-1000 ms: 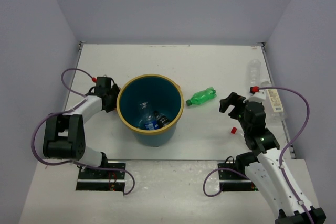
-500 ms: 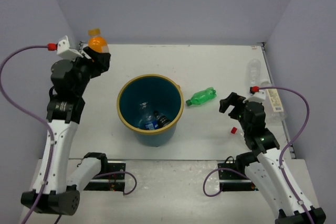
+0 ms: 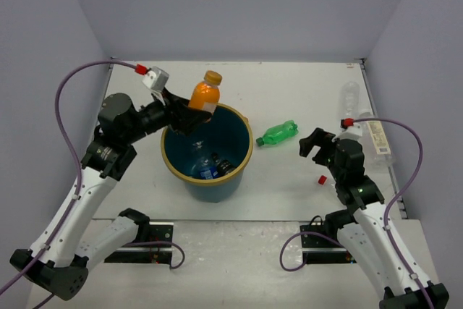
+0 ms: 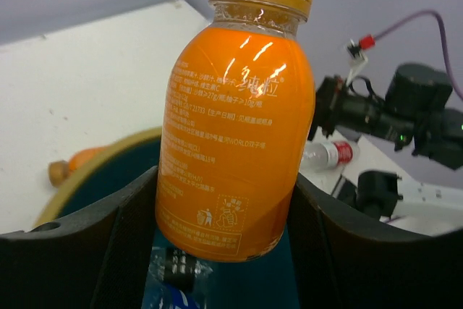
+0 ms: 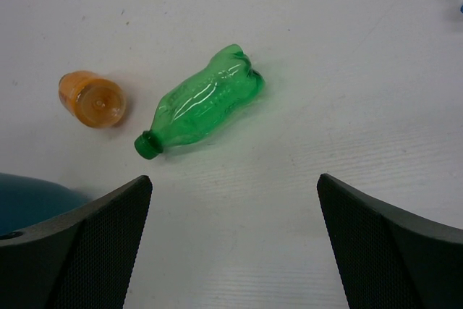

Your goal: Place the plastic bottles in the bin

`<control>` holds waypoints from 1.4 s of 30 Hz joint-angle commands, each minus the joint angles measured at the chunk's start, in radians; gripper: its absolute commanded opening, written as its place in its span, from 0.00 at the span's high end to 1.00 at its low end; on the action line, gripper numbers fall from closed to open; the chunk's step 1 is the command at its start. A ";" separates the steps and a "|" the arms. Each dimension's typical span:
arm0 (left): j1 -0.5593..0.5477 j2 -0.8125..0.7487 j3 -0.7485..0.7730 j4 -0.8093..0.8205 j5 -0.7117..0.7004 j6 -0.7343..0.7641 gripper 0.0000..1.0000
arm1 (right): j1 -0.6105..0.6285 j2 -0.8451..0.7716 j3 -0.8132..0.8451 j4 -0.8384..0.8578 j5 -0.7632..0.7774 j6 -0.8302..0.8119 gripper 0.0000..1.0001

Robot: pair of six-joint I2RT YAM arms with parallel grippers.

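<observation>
My left gripper [image 3: 189,115] is shut on an orange bottle with an orange cap [image 3: 205,96], holding it upright over the far left rim of the teal bin [image 3: 248,151]. In the left wrist view the orange bottle [image 4: 235,128] sits between the fingers above the bin's inside. A blue-labelled bottle [image 3: 207,171] and a dark one [image 3: 226,166] lie in the bin. A green bottle [image 3: 278,134] lies right of the bin. My right gripper [image 3: 316,144] is open and empty just right of it; the green bottle [image 5: 206,103] lies ahead of the fingers.
A small orange bottle [image 5: 92,98] lies behind the bin's right side. Clear bottles [image 3: 350,99] and a white-labelled one [image 3: 376,139] lie along the right table edge. A red cap [image 3: 322,179] lies near the right arm. Walls enclose the table.
</observation>
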 commanded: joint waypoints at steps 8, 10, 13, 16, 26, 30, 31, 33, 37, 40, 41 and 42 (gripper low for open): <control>-0.099 -0.055 -0.187 0.030 -0.017 0.062 0.52 | -0.003 0.117 0.106 0.024 -0.100 0.074 0.01; -0.099 -0.072 -0.192 0.029 -0.018 0.074 0.23 | -0.003 0.150 0.118 0.028 -0.084 0.092 0.01; -0.100 -0.095 -0.185 0.026 -0.012 0.084 0.00 | -0.002 0.198 0.142 0.025 -0.066 0.101 0.01; -0.100 -0.108 -0.162 0.026 -0.017 0.094 0.00 | 0.000 0.270 0.166 0.033 -0.079 0.097 0.01; -0.100 -0.010 0.040 -0.025 -0.220 0.103 0.00 | 0.021 0.400 0.204 0.083 -0.072 0.143 0.01; -0.098 0.069 0.172 -0.080 -0.415 0.152 0.00 | 0.028 0.483 0.244 0.085 -0.050 0.164 0.01; -0.095 0.088 0.193 -0.092 -0.496 0.162 0.00 | 0.029 0.512 0.257 0.075 -0.047 0.171 0.01; -0.079 0.127 0.226 -0.118 -0.575 0.168 0.00 | 0.032 0.570 0.282 0.065 -0.042 0.184 0.01; 0.102 0.185 0.206 -0.096 -0.484 0.102 0.00 | 0.042 0.687 0.321 0.074 -0.018 0.227 0.01; 0.228 0.196 0.121 -0.074 -0.483 0.041 0.00 | 0.048 0.805 0.378 0.044 0.007 0.257 0.01; 0.235 0.195 0.093 -0.083 -0.555 0.020 0.00 | 0.053 0.843 0.395 0.045 0.027 0.262 0.01; 0.242 0.195 0.066 -0.092 -0.627 -0.001 0.00 | 0.058 0.880 0.412 0.045 0.047 0.268 0.01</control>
